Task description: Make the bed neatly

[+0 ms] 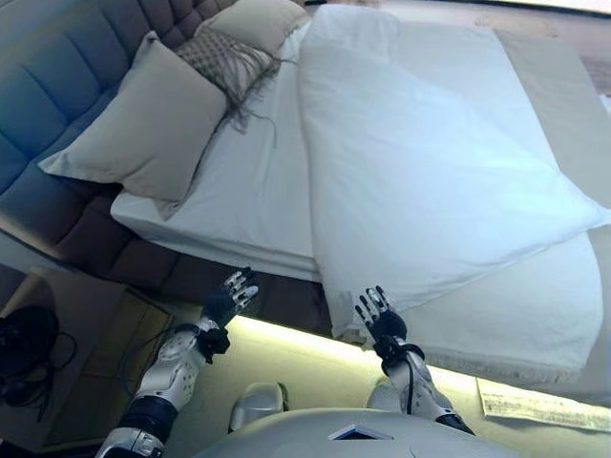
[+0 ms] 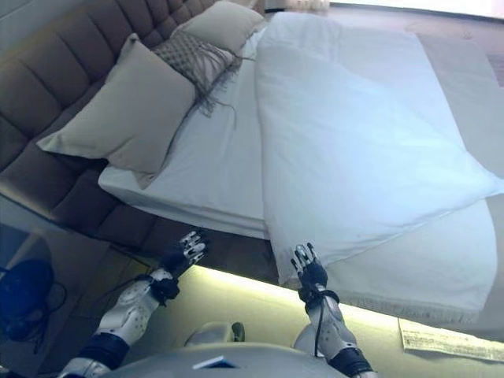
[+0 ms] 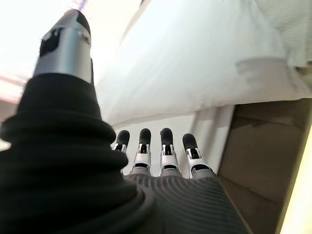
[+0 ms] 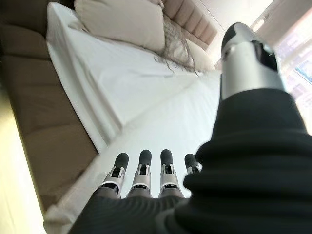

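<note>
Reach stage — both hands, left hand [image 1: 232, 296] and right hand [image 1: 378, 315], fingers spread and empty, short of the duvet [image 1: 420, 172] edge; next, grasp it.

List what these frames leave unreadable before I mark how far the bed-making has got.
- Far side of the duvet: cut off by the top and right edges of both eye views.
- Back pillow: partly cut off by the top edge.
- Contact between right hand and duvet edge: cannot be judged in either eye view.
- Left hand: open, beside the bed base.
</note>
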You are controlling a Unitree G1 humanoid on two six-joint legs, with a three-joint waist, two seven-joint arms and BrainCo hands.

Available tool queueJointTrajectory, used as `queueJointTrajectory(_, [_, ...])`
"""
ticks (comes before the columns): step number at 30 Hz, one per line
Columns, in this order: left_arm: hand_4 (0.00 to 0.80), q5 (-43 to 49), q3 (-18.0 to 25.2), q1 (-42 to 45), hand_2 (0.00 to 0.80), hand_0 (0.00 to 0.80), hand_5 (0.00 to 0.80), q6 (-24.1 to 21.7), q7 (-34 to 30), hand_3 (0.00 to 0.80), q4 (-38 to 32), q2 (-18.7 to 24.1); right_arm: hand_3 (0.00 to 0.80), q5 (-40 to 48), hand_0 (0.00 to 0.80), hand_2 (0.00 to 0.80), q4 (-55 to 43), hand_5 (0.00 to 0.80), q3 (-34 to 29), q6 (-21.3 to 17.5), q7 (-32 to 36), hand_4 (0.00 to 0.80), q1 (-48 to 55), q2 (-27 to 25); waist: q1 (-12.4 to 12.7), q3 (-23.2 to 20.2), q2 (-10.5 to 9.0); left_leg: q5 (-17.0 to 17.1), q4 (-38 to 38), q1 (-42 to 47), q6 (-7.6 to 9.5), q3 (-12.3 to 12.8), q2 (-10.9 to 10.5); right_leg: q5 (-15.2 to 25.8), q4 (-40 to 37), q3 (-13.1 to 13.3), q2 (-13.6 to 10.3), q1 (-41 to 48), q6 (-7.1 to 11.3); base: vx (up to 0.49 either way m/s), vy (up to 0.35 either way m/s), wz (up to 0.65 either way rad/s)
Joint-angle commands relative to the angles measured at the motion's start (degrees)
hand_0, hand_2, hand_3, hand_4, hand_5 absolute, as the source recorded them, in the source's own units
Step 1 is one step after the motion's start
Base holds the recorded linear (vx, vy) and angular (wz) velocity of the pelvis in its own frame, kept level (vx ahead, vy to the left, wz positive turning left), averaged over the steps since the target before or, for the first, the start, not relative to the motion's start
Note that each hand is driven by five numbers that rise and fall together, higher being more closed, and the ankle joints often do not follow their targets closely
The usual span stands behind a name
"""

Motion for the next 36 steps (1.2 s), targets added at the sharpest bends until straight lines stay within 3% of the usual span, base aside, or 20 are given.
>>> queueJointTrajectory(1, [0.000, -1.02, 3.28, -2.11, 0.000, 0.000, 0.000, -4.49, -1.51, 0.000, -3.25, -0.47, 0.000, 0.05, 0.000, 0.000, -3.17, 0.000, -1.93, 0.15, 3.33, 0.000, -2.15, -0.78, 0.10, 2.39, -1.21, -2.29, 0.45, 2.28, 4.08, 1.46, -1.09, 4.52, 0.13, 1.96, 0.11, -1.09, 1.88, 0.235, -0.311, 0.35])
queueJointTrajectory(4, [0.000, -1.72, 4.43, -0.17, 0.000, 0.000, 0.000, -3.46, -2.10, 0.000, -3.60, -1.15, 0.000, 0.56, 0.000, 0.000, -5.15, 0.000, -1.58, 1.37, 2.38, 0.000, -0.97, -2.24, 0.12, 1.70, -1.66, -1.39, 1.78, 3.90, 2.22, 1.54, 3.00, 1.81, 2.26, 0.34, 1.37, -0.32, 1.05, 0.232, -0.244, 0.17])
queueJointTrajectory(7, [0.000, -0.79, 4.08, 1.39, 0.000, 0.000, 0.000, -4.58, -1.39, 0.000, -3.47, -1.44, 0.000, 1.59, 0.000, 0.000, -5.94, 0.000, -1.48, 1.58, 3.27, 0.000, -0.01, -3.97, 0.02, 1.25, -1.19, 3.17, 1.52, 4.43, 0.94, 0.54, 5.53, -0.36, 1.72, -0.81, 4.27, 1.36, -0.28, 0.169, -0.206, 0.14])
queueJointTrajectory(15, [0.000, -1.62, 3.83, 1.80, 0.000, 0.000, 0.000, -6.76, 0.52, 0.000, -2.38, -2.67, 0.000, 1.01, 0.000, 0.000, -5.33, 0.000, 0.19, 3.21, 3.56, 0.000, -0.57, -5.67, -0.32, 0.99, -0.13, 9.60, 5.67, 3.84, -1.40, -2.47, 8.66, -5.37, 2.26, -1.76, 9.33, 3.10, -4.82, 0.081, -0.191, 0.06])
queueJointTrajectory(16, [0.000, -1.77, 3.82, 2.02, 0.000, 0.000, 0.000, -7.00, 0.70, 0.000, -2.26, -2.74, 0.000, 1.20, 0.000, 0.000, -5.17, 0.000, 0.56, 3.28, 3.58, 0.000, -0.67, -6.00, -0.05, 1.37, -0.33, 12.17, 10.26, 1.45, -1.30, -2.75, 8.56, -6.28, 2.05, -1.57, 10.44, 4.10, -5.94, 0.074, -0.258, -0.02])
queueJointTrajectory(19, [0.000, -1.82, 3.27, 2.20, 0.000, 0.000, 0.000, -6.61, 1.11, 0.000, -2.42, -3.22, 0.000, 2.01, 0.000, 0.000, -4.80, 0.000, 0.69, 3.01, 3.48, 0.000, -0.96, -6.48, 0.55, 2.51, -0.43, 14.51, 15.50, -4.16, -0.52, -2.65, 7.40, -7.21, 1.64, -1.51, 12.24, 6.12, -7.33, 0.074, -0.174, -0.01])
queueJointTrajectory(21, [0.000, -0.94, 2.59, 2.46, 0.000, 0.000, 0.000, -7.02, 1.43, 0.000, -2.55, -3.41, 0.000, 2.14, 0.000, 0.000, -4.83, 0.000, 0.62, 2.57, 3.72, 0.000, -1.01, -6.45, 0.99, 3.06, 0.08, 14.70, 12.42, -4.71, -0.40, -2.51, 6.90, -7.75, 1.65, -1.88, 12.47, 6.94, -7.02, 0.092, 0.021, 0.02])
queueJointTrajectory(27, [0.000, -2.19, 3.62, 3.46, 0.000, 0.000, 0.000, -7.24, 1.84, 0.000, -1.31, -4.01, 0.000, 1.05, 0.000, 0.000, -6.89, 0.000, 0.96, 2.95, 2.09, 0.000, 0.62, -7.00, 4.19, 4.00, 3.94, 22.21, -7.41, -8.57, -3.39, -6.47, 5.95, -11.87, 2.14, -2.03, 12.34, 11.87, -5.93, 0.221, 0.208, 0.00])
queueJointTrajectory(29, [0.000, -1.86, 4.69, 4.07, 0.000, 0.000, 0.000, -6.81, 1.07, 0.000, -1.35, -4.25, 0.000, 0.68, 0.000, 0.000, -6.87, 0.000, 0.93, 2.53, 1.83, 0.000, 0.73, -6.70, 5.62, 3.88, 4.27, 22.75, -8.24, -10.06, -3.50, -7.94, 5.48, -13.47, 2.57, -2.12, 11.78, 14.12, -5.86, 0.291, 0.157, -0.37])
queueJointTrajectory(30, [0.000, -1.44, 5.51, 4.22, 0.000, 0.000, 0.000, -6.41, 0.20, 0.000, -1.23, -4.26, 0.000, 0.72, 0.000, 0.000, -6.74, 0.000, 0.85, 2.33, 1.62, 0.000, 0.38, -6.47, 6.10, 3.81, 4.15, 21.38, -6.53, -10.54, -3.24, -8.45, 4.88, -14.08, 3.07, -2.14, 11.08, 14.76, -5.65, 0.283, 0.148, 0.03])
queueJointTrajectory(34, [0.000, -0.48, 7.82, 4.04, 0.000, 0.000, 0.000, -4.63, -2.40, 0.000, -0.90, -3.42, 0.000, 0.89, 0.000, 0.000, -5.28, 0.000, 0.81, 1.54, 1.09, 0.000, -0.76, -4.96, 6.57, 2.98, 3.16, 12.40, -1.45, -10.04, -1.34, -6.05, 2.73, -14.77, 5.70, -2.66, 7.32, 15.53, -4.46, 0.276, 0.141, -0.02])
queueJointTrajectory(36, [0.000, 0.84, 8.44, 4.13, 0.000, 0.000, 0.000, -4.34, -3.81, 0.000, -1.97, -2.76, 0.000, 0.07, 0.000, 0.000, -5.70, 0.000, 0.44, 1.42, 1.57, 0.000, 0.10, -3.84, 6.84, 2.04, 2.81, 10.70, -0.36, -9.73, 0.19, -5.55, 1.50, -14.94, 7.35, -2.81, 5.57, 15.54, -3.65, 0.329, 0.161, -0.04])
